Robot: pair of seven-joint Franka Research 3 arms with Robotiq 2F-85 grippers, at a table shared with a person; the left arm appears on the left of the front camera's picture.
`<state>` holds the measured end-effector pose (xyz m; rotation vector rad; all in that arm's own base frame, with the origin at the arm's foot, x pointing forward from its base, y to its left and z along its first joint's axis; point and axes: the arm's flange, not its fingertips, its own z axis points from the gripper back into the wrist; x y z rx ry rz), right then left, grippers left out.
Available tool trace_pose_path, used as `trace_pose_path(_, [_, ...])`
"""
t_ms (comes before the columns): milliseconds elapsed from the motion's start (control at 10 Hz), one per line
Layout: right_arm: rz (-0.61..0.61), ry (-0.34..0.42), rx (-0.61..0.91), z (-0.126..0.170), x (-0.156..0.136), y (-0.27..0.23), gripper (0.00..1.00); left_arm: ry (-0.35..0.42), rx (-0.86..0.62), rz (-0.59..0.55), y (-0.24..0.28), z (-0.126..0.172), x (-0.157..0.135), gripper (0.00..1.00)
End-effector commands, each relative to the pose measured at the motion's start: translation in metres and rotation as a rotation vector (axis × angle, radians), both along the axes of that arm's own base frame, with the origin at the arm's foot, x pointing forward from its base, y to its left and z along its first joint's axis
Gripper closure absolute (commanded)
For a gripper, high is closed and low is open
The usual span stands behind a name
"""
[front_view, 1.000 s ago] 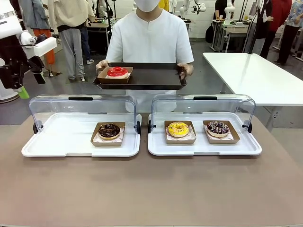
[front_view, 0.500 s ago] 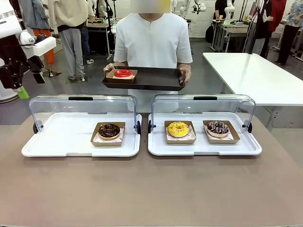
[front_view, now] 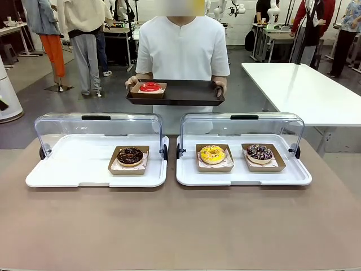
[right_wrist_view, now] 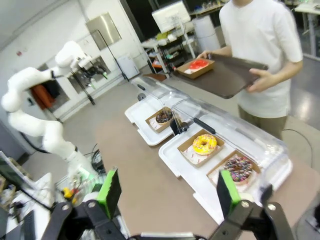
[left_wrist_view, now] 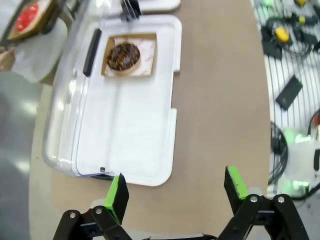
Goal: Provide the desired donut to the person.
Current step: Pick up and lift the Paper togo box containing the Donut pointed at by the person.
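Task looks done or all but done, judging by the layout: red donut sits in a card boat on the dark tray that the person holds w/ both hands at upper centre of the front view, behind the far table edge. It is touching no claw. If that is the wanted donut, nothing is left except maybe the arms parking. Can't tell from here whether the person wants another.

Left gripper: fingers spread wide, nothing between them, high up, off to the left of the left case. Right gripper: also spread wide and empty, well back from the cases, at bottom of its own view.

Containers, front view:
- Left case, lower left: white base, clear lid seems rolled to the back. Holds one choc donut in a card boat at the right end. Rest of the base is bare.
- Right case, lower right: lid same way. Holds two boats side by side, yellow donut to the left and sprinkled donut to the right.
- Dark tray: red donut at its left end, rest bare.

Both cases sit just beside each other on the brown table.
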<state>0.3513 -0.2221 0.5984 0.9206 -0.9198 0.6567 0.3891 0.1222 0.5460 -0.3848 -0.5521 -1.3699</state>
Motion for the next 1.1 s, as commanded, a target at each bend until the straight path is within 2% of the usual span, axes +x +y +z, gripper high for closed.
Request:
trace_pose_path(0, [0.001,-0.004,0.004,0.001,0.001,0.002,0.00,-0.023,-0.183,-0.010,0.021,-0.017,-0.002,0.00])
trace_pose_path(200, [0.001,-0.004,0.004,0.001,0.001,0.002,0.00,-0.055,-0.261,0.033,0.046,-0.033,-0.007,0.00])
trace_pose_path(400, [0.001,-0.004,0.004,0.001,0.001,0.002,0.00,-0.024,-0.311,0.083,0.064,-0.049,-0.011,0.00])
trace_pose_path(600, [0.001,-0.004,0.004,0.001,0.001,0.002,0.00,-0.041,-0.403,0.078,0.078,-0.056,-0.009,0.00])
trace_pose_path(900, [0.001,-0.004,0.004,0.001,0.001,0.002,0.00,-0.044,-0.416,0.069,0.073,-0.060,-0.008,0.00])
trace_pose_path(1000, [0.001,-0.004,0.004,0.001,0.001,0.002,0.00,-0.037,-0.372,0.030,0.067,-0.060,0.002,0.00])
